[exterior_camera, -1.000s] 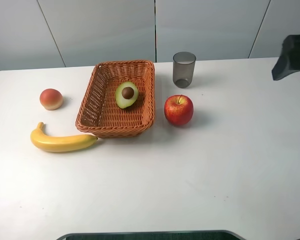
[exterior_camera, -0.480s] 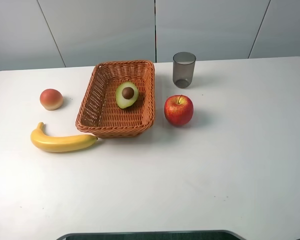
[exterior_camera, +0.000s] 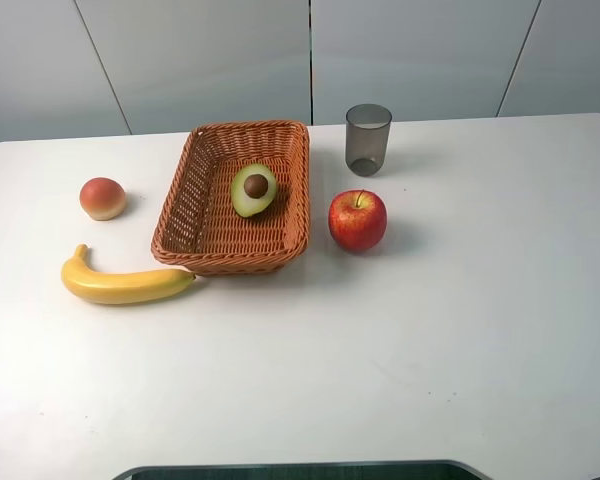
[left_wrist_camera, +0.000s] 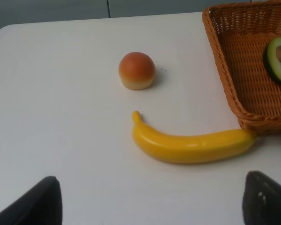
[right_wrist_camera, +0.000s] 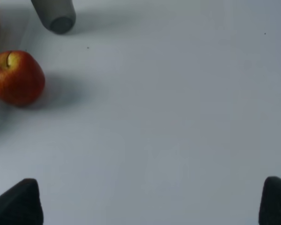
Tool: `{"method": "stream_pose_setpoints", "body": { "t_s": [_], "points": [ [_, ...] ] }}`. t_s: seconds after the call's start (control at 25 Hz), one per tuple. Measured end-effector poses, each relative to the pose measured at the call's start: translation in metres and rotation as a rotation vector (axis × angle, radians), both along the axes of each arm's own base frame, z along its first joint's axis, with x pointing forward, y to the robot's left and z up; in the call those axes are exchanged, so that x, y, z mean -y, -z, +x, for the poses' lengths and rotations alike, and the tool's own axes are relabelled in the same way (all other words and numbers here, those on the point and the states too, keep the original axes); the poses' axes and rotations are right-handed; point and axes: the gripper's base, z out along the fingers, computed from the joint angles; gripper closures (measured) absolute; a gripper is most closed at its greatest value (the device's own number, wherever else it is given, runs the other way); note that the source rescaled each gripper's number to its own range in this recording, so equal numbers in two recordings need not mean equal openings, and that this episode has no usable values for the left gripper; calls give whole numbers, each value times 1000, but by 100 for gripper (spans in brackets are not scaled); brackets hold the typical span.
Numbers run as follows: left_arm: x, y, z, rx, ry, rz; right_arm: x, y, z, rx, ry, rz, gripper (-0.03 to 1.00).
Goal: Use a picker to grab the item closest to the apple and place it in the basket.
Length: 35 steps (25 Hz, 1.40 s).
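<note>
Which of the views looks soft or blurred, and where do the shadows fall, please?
Exterior high: sharp; the apple casts a soft shadow to its right. Left wrist: banana clear, fingertips blurred. Right wrist: slightly soft overall, bluish cast, apple's shadow pale.

No text, label, brand, number or sign can be read in any view. The woven orange wicker basket (exterior_camera: 185, 215), the red apple (exterior_camera: 357, 220), the grey translucent plastic cup (exterior_camera: 368, 138) and the white table (exterior_camera: 430, 330) are all seen unmarked.
</note>
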Motion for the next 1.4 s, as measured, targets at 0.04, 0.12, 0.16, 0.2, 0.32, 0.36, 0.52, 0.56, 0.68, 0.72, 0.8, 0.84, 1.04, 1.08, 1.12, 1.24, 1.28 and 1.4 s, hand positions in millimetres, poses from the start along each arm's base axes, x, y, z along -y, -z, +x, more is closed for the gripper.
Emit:
{"method": "stream_pose_setpoints", "body": {
  "t_s": [0.04, 0.12, 0.16, 0.2, 0.32, 0.36, 0.52, 0.56, 0.68, 0.72, 0.8, 0.84, 1.04, 1.08, 1.12, 1.24, 1.28, 1.4],
  "points": [
    [0, 0, 0, 0, 0, 0, 0, 3, -2, 3, -3, 4, -3],
    [0, 0, 0, 0, 0, 0, 0, 5, -5, 22, -6, 6, -3],
    [0, 0, 0, 0, 0, 0, 0, 5, -7, 34, -8, 6, -3],
    [0, 0, 0, 0, 0, 0, 1, 5, -9, 47, -11, 4, -3],
    [0, 0, 0, 0, 0, 0, 1, 7, -14, 95, -19, 0, -3],
    [0, 0, 0, 0, 0, 0, 2, 8, -15, 112, -21, -1, -3],
    [0, 0, 0, 0, 0, 0, 3, 8, -23, 174, -27, -1, -3],
    [0, 0, 0, 0, 0, 0, 3, 8, -24, 182, -27, -1, -3],
    [0, 0, 0, 0, 0, 0, 3, 8, -25, 186, -29, -4, -3],
    [0, 0, 0, 0, 0, 0, 3, 8, -25, 186, -29, -1, -3],
    [0, 0, 0, 0, 0, 0, 3, 8, -25, 188, -29, -1, -3],
    [0, 0, 0, 0, 0, 0, 3, 8, -25, 189, -30, 1, -3],
    [0, 0, 0, 0, 0, 0, 3, 8, -25, 189, -30, 1, -3],
    [0, 0, 0, 0, 0, 0, 3, 8, -25, 189, -29, 3, -3],
    [0, 0, 0, 0, 0, 0, 3, 8, -25, 189, -29, 3, -3],
    [0, 0, 0, 0, 0, 0, 3, 8, -25, 189, -29, 3, -3],
    [0, 0, 0, 0, 0, 0, 3, 8, -25, 189, -29, 3, -3],
    [0, 0, 0, 0, 0, 0, 3, 8, -25, 189, -29, 3, -3]
  ]
}}
